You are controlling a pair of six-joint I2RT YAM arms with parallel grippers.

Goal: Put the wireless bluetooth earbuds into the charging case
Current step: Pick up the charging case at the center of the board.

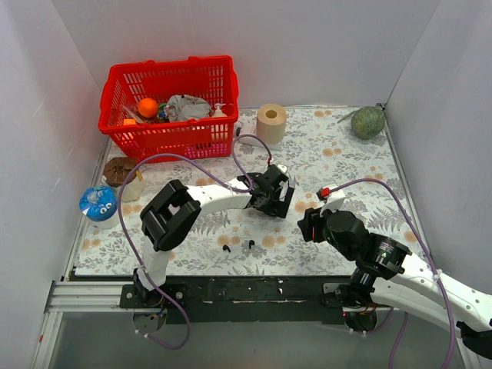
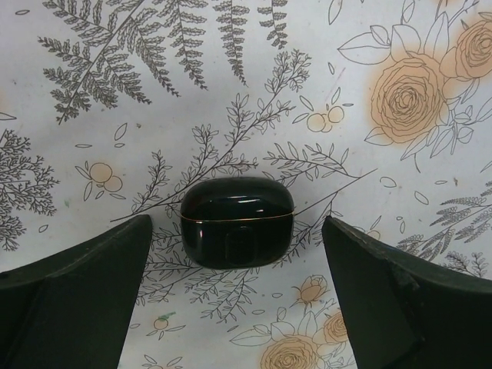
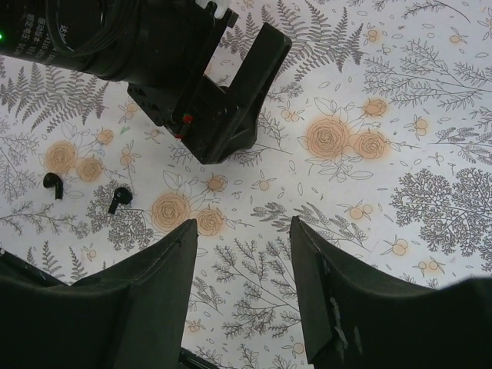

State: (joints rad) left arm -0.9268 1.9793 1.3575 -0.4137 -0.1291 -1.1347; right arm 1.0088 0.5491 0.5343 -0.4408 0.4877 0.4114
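A closed glossy black charging case (image 2: 237, 207) lies on the floral mat, level with the tips of my open left gripper (image 2: 237, 231), which straddles it without touching. In the top view the left gripper (image 1: 273, 192) covers the case at mid-table. Two tiny black stemmed earbuds (image 1: 227, 248) (image 1: 250, 244) lie on the mat near the front edge; they also show in the right wrist view (image 3: 52, 183) (image 3: 119, 198). My right gripper (image 3: 242, 227) is open and empty above the bare mat, to the right of the earbuds and of the left gripper (image 3: 207, 100).
A red basket (image 1: 169, 108) of odds and ends stands at the back left. A paper roll (image 1: 270, 121) and a green melon (image 1: 367, 121) stand at the back. A blue-lidded cup (image 1: 98, 204) and a brown-lidded jar (image 1: 121, 171) stand at the left edge.
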